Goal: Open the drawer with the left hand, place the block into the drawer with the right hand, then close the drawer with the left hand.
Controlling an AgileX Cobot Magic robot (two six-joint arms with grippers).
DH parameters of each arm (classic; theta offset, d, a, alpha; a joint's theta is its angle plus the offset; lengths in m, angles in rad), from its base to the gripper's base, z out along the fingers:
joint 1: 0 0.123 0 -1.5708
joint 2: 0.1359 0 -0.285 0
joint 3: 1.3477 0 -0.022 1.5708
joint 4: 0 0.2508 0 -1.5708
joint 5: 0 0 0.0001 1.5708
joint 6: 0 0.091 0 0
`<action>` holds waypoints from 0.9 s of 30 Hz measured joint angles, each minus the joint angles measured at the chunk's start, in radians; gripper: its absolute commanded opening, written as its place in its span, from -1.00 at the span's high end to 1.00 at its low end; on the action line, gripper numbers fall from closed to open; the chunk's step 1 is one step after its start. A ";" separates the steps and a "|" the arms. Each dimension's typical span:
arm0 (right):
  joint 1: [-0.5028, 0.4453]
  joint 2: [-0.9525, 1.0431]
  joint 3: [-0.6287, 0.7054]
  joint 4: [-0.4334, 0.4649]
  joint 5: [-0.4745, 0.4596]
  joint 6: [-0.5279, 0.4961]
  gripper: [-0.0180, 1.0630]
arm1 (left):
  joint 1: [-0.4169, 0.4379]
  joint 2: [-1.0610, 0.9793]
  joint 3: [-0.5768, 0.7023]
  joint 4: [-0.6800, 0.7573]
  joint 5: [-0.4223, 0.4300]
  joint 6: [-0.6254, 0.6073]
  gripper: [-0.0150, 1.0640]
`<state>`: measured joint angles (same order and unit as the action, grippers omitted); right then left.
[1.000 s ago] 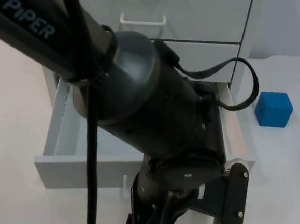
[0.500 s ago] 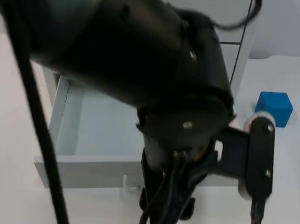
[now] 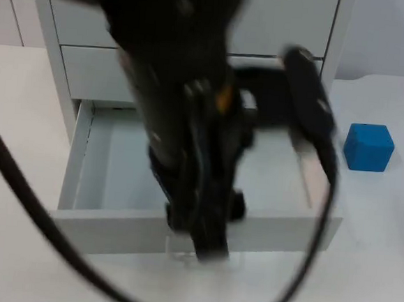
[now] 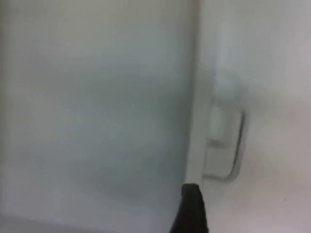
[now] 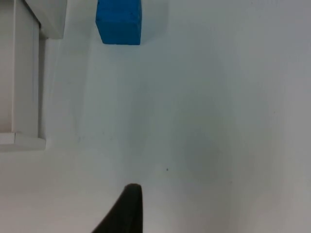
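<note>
Left arm has swung up and back since the earlier frame. Drawer [image 3: 102, 178] stands pulled open; handle [image 4: 224, 145] is free. Block [image 3: 368, 146] sits on table [image 3: 384, 242] right of drawer, apart from it. Left gripper [image 3: 205, 242] hovers over drawer front, finger state unreadable. Right gripper [image 5: 124, 213] waits near block, state unreadable.

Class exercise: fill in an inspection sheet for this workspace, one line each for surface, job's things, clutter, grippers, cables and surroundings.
Surface: white table, bare around the block.
Job's things: drawer of the white cabinet pulled open, nothing seen inside; clear handle on its front; blue block on the table beside the cabinet, apart from it.
Clutter: nothing seen.
Grippers: left gripper at the drawer front by the handle; right gripper waits above the table, short of the block.
Cables: robot's own only.
Surroundings: nothing seen.
</note>
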<state>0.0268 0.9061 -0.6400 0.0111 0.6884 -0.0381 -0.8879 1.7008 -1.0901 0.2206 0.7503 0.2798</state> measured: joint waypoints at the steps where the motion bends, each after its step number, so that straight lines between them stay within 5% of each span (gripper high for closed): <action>1: 0.000 0.000 0.000 0.000 0.000 0.000 -0.98 | 0.051 -0.019 0.000 -0.036 0.013 0.000 -0.22; 12: 0.000 0.000 0.000 0.015 0.000 0.000 -0.98 | 0.396 -0.167 0.000 -0.255 0.083 -0.009 -0.22; 27: 0.000 0.000 0.000 0.015 0.000 0.000 -0.98 | 0.813 -0.395 0.000 -0.276 0.124 -0.076 -0.22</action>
<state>0.0268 0.9061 -0.6400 0.0263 0.6884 -0.0381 -0.0752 1.3061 -1.0901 -0.0556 0.8743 0.2042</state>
